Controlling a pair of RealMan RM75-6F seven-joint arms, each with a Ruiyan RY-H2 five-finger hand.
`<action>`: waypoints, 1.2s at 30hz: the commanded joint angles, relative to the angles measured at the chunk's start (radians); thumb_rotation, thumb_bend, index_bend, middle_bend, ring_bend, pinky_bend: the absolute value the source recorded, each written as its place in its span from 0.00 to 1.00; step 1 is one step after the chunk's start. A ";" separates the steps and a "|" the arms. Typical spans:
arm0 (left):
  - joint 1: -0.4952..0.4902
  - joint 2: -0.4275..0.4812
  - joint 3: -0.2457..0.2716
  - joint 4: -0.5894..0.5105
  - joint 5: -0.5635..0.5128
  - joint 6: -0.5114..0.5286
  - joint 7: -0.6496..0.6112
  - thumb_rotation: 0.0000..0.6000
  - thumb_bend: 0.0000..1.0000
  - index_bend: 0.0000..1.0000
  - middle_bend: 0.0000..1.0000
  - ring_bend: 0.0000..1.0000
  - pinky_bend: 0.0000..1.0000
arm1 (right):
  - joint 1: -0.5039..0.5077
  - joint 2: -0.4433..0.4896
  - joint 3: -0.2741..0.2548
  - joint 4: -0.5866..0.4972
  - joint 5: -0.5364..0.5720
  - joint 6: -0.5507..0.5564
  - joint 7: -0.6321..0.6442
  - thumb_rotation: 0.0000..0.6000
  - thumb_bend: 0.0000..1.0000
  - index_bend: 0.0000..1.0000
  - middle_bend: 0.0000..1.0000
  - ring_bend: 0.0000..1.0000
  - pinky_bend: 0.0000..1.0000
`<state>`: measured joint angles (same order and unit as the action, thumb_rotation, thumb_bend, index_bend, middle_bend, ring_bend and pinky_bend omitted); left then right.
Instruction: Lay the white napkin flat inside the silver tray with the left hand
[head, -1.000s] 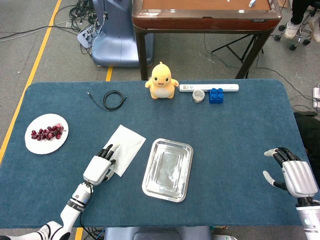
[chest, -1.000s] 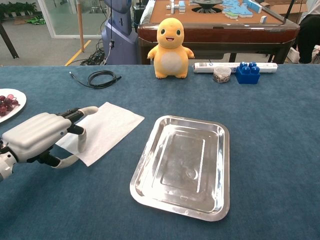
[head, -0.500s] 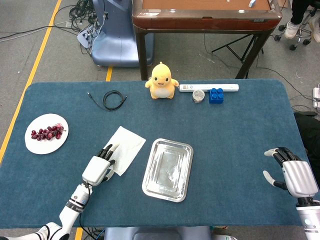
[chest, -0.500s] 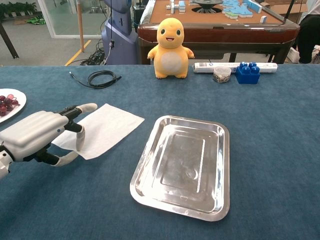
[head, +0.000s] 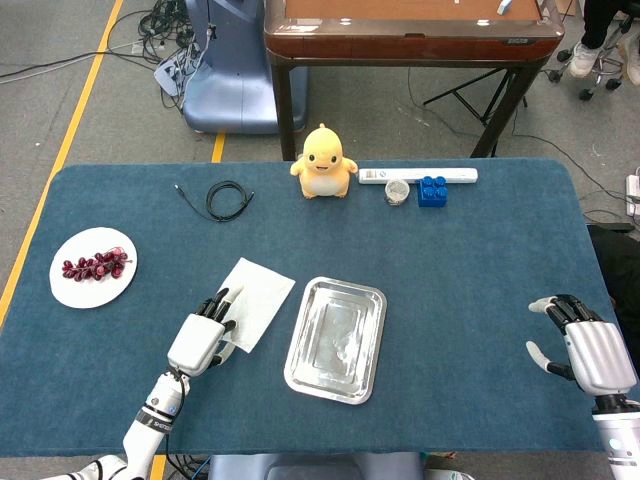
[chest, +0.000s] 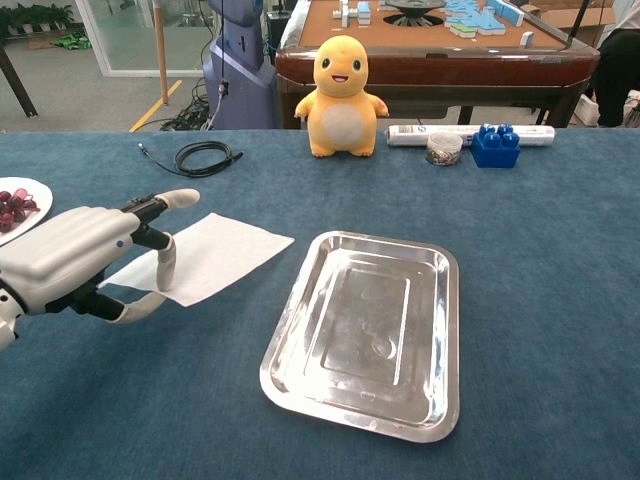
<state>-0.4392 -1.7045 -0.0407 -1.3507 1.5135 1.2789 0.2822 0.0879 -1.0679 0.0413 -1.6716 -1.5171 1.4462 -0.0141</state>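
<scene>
Since a second ago the white napkin (head: 254, 303) has slid a little toward the silver tray (head: 336, 339), and the left hand (head: 203, 337) has shifted with it along the table's near-left part. That hand lies over the napkin's near-left corner with its fingers (chest: 165, 203) stretched forward; the thumb and a finger pinch the cloth. The chest view shows the thumb reaching under the napkin's near edge, which the head view hides under the hand's back. Only the head view shows the right hand (head: 585, 351), near the table's right edge, fingers spread and holding nothing. The napkin lies on the blue table (head: 470, 270) with its near edge lifted, its long axis running from the hand diagonally toward the far right, its far corner pointing at the tray's far-left corner. It sits just beside the tray, apart from it.
</scene>
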 joint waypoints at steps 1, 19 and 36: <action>0.008 0.026 -0.011 -0.068 -0.034 -0.012 0.059 1.00 0.42 0.71 0.03 0.00 0.19 | 0.000 0.000 0.000 0.000 0.000 -0.001 0.000 1.00 0.28 0.33 0.32 0.20 0.38; 0.022 0.071 0.004 -0.244 -0.016 0.011 0.144 1.00 0.56 0.78 0.13 0.01 0.20 | 0.000 0.000 0.000 -0.001 0.000 -0.001 -0.001 1.00 0.28 0.33 0.32 0.20 0.38; 0.030 0.043 0.054 -0.301 0.070 0.023 0.224 1.00 0.57 0.78 0.14 0.01 0.22 | -0.001 0.007 0.007 0.000 0.013 0.000 0.011 1.00 0.28 0.33 0.32 0.20 0.38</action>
<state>-0.4099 -1.6586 0.0109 -1.6507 1.5804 1.2999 0.5027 0.0867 -1.0613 0.0480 -1.6713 -1.5043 1.4462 -0.0034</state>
